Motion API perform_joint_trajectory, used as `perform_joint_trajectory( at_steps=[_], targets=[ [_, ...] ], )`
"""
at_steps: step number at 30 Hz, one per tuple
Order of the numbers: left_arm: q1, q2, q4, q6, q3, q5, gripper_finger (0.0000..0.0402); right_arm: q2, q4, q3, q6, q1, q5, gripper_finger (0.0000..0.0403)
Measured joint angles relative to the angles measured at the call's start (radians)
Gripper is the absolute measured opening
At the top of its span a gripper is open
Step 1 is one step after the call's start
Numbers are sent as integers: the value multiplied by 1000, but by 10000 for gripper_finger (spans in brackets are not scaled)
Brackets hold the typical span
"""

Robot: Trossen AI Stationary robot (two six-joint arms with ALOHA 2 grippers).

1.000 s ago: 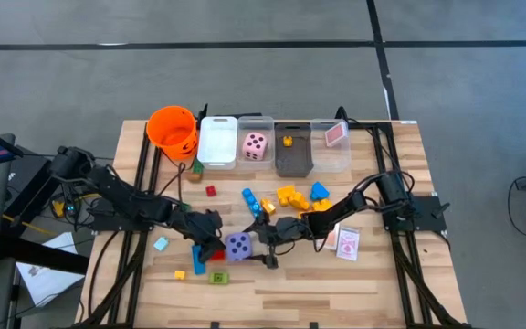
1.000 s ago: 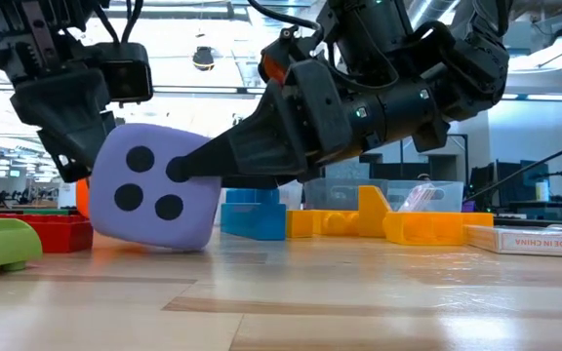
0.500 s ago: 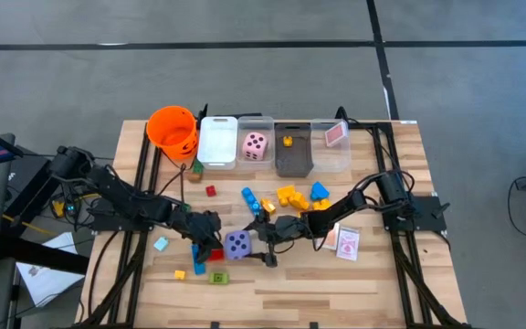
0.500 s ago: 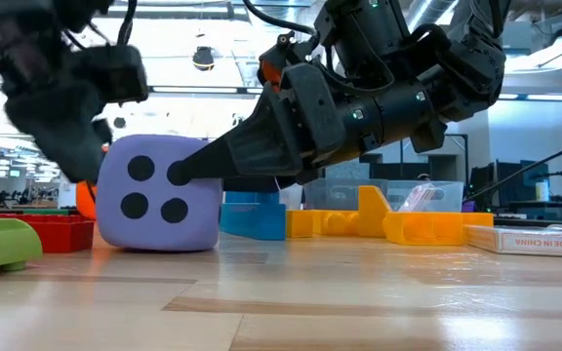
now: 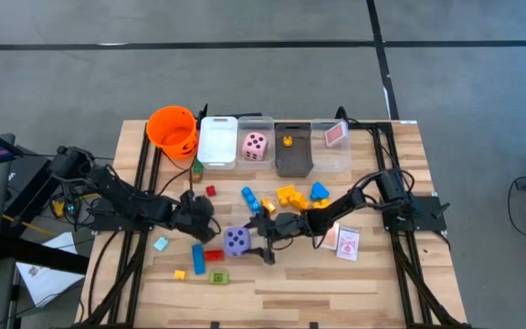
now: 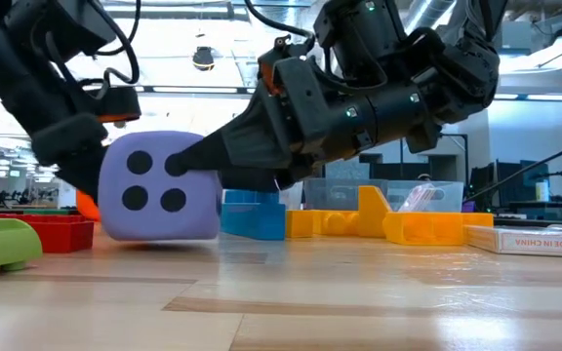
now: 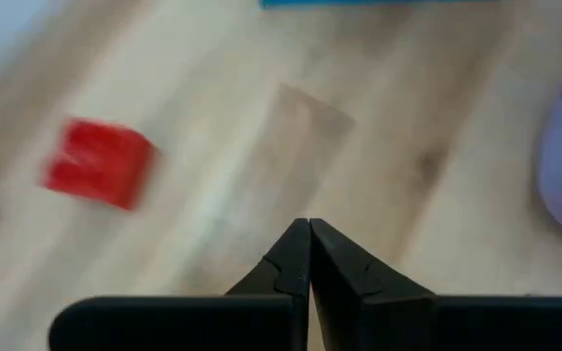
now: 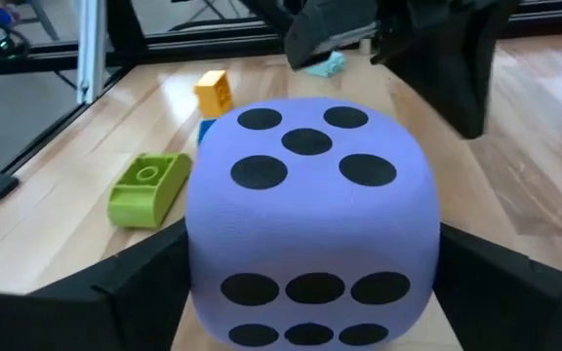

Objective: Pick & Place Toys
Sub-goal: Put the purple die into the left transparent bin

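Observation:
The purple dotted die (image 5: 236, 241) stands level near the table's middle, with four dots toward the near edge (image 6: 159, 185). My right gripper (image 5: 252, 241) reaches in from the right and is shut on it (image 8: 310, 292). My left gripper (image 5: 196, 219) is shut and empty (image 7: 309, 226), a little to the left of the die and farther back. A red brick (image 5: 215, 254), a blue brick (image 5: 199, 254) and a green brick (image 5: 218, 277) lie flat on the table left of and nearer than the die. My right gripper pinches the die between its two fingers, one on the near face (image 6: 198, 156) and one on the opposite far face; both show beside the die's sides (image 8: 195, 283). The fingers come level from the table's right. The die sits level; whether its base touches the table, I cannot tell.
Along the far edge stand an orange bucket (image 5: 172, 130), a white bin (image 5: 217, 142), a clear bin holding a pink die (image 5: 256, 144), a grey bin (image 5: 292, 157) and a clear bin with a card (image 5: 336, 135). Yellow and blue blocks (image 5: 290, 196) and pink-white cards (image 5: 347, 242) lie to the right.
My left gripper has drawn back from the die, down and toward the table's far side. The die, tilted a second ago, now stands level between my right gripper's fingers.

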Motion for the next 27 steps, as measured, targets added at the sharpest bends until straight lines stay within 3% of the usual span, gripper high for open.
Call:
perform_joint_trajectory(
  at_steps=[7, 14, 21, 27],
  targets=[
    [53, -2, -31, 122, 0, -47, 0, -63, 4, 23, -3, -34, 27, 345],
    [150, -79, -226, 133, 1, -63, 0, -216, -71, 25, -92, -101, 105, 348],
    [224, -288, -512, 52, -2, -279, 0, -361, -217, 27, -165, -207, 155, 352],
    [247, -502, -520, 50, -1, -433, 0, -402, -305, 26, -165, -326, 157, 353]
  ],
)
